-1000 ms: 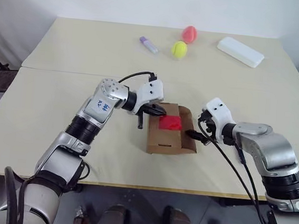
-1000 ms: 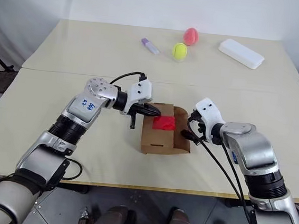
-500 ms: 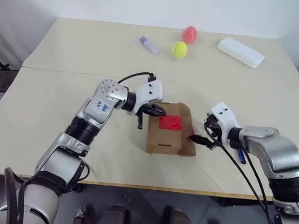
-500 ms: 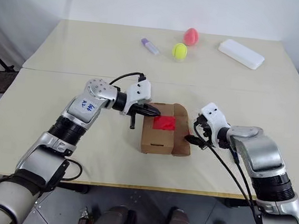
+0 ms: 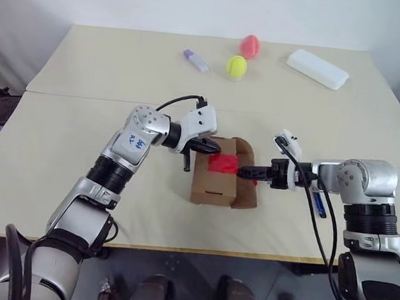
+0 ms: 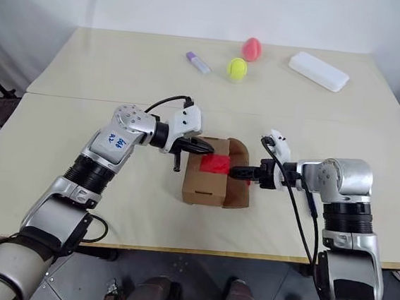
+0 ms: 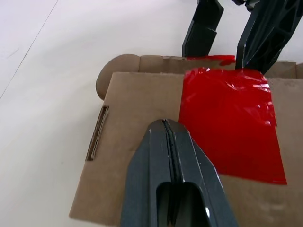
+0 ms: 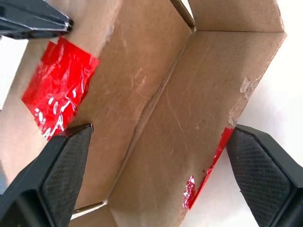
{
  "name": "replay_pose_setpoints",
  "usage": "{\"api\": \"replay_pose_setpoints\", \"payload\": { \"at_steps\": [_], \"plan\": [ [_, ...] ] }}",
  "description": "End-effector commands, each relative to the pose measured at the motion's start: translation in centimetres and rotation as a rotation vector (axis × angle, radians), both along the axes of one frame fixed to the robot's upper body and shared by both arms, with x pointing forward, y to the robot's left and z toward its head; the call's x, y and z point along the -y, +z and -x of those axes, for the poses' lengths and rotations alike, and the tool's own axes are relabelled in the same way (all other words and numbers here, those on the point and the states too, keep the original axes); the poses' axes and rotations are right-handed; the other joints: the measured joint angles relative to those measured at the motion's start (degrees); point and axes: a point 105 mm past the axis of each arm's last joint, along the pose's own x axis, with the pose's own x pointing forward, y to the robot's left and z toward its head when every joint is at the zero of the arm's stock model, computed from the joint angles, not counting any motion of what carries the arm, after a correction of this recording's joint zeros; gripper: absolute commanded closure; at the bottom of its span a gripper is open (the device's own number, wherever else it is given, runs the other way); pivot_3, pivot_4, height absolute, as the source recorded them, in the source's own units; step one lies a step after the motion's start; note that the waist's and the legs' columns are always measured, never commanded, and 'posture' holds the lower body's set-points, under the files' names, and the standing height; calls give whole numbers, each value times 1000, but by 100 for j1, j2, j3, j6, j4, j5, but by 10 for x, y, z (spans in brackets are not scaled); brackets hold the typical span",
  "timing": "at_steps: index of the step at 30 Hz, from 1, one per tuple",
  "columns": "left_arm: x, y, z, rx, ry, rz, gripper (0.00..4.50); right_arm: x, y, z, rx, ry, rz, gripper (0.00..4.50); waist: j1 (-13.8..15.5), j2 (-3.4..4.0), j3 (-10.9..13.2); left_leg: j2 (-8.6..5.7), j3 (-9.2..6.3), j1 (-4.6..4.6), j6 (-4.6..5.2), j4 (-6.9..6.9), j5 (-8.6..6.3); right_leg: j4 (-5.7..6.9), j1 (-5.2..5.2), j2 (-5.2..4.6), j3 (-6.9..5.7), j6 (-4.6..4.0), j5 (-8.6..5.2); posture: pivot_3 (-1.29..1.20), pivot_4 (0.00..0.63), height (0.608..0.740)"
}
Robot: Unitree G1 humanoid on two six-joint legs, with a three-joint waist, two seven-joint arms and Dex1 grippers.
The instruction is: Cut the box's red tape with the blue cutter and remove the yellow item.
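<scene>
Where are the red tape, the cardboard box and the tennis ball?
red tape (image 5: 223, 163), left eye view, middle of the strip.
cardboard box (image 5: 213, 182), left eye view, bare top panel.
tennis ball (image 5: 236, 67), left eye view, its centre.

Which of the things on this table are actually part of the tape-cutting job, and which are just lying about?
Part of the job:
- box
- red tape on its top
- blue cutter, lying on the table by the right arm

Just lying about, at the far side of the table:
- purple-capped tube
- tennis ball
- pink-red ball
- white case
</scene>
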Motion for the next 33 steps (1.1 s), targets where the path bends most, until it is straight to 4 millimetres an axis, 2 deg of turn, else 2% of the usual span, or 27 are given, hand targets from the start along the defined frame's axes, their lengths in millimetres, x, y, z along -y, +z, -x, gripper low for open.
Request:
{"api": "replay_pose_setpoints", "payload": {
  "at_steps": [1,3,6,13,14,17,25,28,33],
  "plan": [
    [4,-6,3,0,-11,-23,4500,-18,-5,9,-69,73,-49,30,-40,0,0,0,-2,1,-1,-1,0,3,0,0,0,0,0,0,150,740],
    [5,-5,5,1,-13,-19,4500,-18,-6,6,-76,44,-50,30,-76,0,0,0,-4,1,-1,-2,0,4,0,0,-1,0,0,0,150,740],
    [5,-5,6,-1,-15,-15,4500,-17,-6,2,-82,9,-53,632,-94,1,0,0,-4,4,-1,-3,-1,7,0,0,0,0,0,0,150,740],
    [1,-10,6,-11,-5,-21,4500,-18,-5,1,-89,-70,-71,3117,-89,1,0,0,-6,3,-3,-3,-1,7,-2,-1,0,0,0,0,150,740],
    [0,-10,6,-13,-1,-25,4500,-17,-5,2,-88,-85,-69,3333,-88,1,0,0,-6,2,-3,-4,-1,7,-2,-1,0,0,0,0,150,740],
    [-5,-11,3,-13,15,-39,4500,-12,1,2,-68,-133,-67,4406,-81,1,0,0,-7,1,-3,-4,-1,7,-3,-1,1,0,0,0,150,740],
    [-15,-12,-2,2,31,-72,4500,0,44,-4,105,-196,28,4462,-72,4,2,-2,-7,-3,-3,-4,-1,7,-9,-3,2,0,0,0,150,740],
    [-12,-10,-3,7,26,-57,4500,-10,61,-2,186,-169,83,4462,-72,5,2,-3,-9,-4,-3,-5,-1,6,-9,-4,1,0,0,0,150,740],
    [0,-8,-2,9,-4,-33,4500,-26,77,-1,272,-143,175,4462,-79,5,2,-2,-9,-4,-3,-6,-1,7,-9,-3,0,0,0,0,150,740]
  ]
}}
